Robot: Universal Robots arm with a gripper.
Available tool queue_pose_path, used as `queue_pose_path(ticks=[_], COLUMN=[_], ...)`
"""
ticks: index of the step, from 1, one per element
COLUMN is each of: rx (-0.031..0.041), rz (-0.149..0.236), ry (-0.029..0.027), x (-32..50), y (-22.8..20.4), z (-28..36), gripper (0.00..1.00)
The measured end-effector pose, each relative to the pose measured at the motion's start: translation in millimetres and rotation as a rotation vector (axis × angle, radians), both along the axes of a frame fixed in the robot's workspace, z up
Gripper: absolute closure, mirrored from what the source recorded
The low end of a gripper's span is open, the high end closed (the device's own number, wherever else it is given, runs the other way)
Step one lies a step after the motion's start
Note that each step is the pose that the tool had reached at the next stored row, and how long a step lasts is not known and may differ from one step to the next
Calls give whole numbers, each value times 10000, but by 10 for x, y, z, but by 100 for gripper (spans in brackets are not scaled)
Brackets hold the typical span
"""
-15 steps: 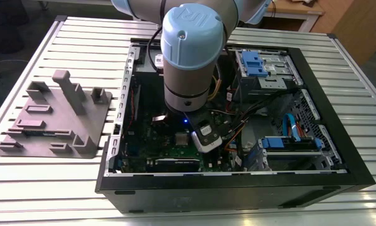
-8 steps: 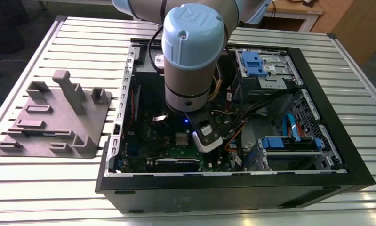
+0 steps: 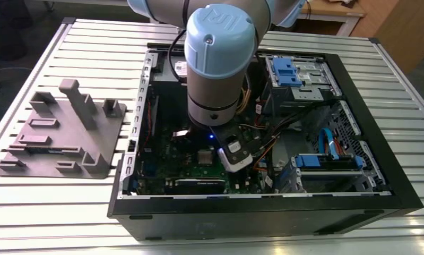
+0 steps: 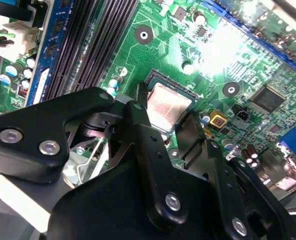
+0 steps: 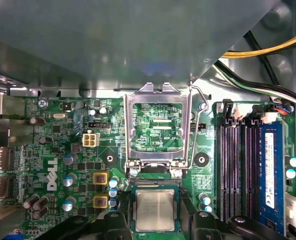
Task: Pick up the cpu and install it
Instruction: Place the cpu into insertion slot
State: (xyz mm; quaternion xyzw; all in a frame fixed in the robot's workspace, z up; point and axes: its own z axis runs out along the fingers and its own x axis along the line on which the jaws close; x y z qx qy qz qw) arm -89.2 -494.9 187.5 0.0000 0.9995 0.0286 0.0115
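- Currently the cpu [image 5: 154, 210], a small flat square chip with a silvery-grey metal top, lies flat in the dark square socket on the green motherboard [image 5: 62, 150].
- My black two-fingered gripper [image 4: 169, 109] is low over that socket, fingers [image 4: 146, 130] closed on either side of the chip.
- In the first wrist view each finger sits right up against the chip's edge. The cpu is held.
- The socket's silver metal retaining frame [image 5: 128, 130] is swung open beside the chip and does not cover it. Its thin wire lever [image 5: 194, 135] is raised alongside.
- Long black memory slots [image 5: 233, 165] run near the socket; a blue stick [image 5: 269, 170] sits in the farthest one.
- Yellow and black cables [image 5: 268, 47] cross above the board.
- In the exterior view my pale blue-grey arm [image 3: 215, 64] reaches down into the open black computer case [image 3: 268, 212].
- The case lies on a slatted metal table [image 3: 56, 223], with a grey moulded parts holder [image 3: 63, 133] at the exterior view's left, well apart from it.
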Motion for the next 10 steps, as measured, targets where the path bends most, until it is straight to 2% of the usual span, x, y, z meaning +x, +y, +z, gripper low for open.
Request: queue_pose_path(ticks=[10], rx=[-1], rz=[2], ry=[-4], x=[6], y=[0], z=[-1], gripper=[53])
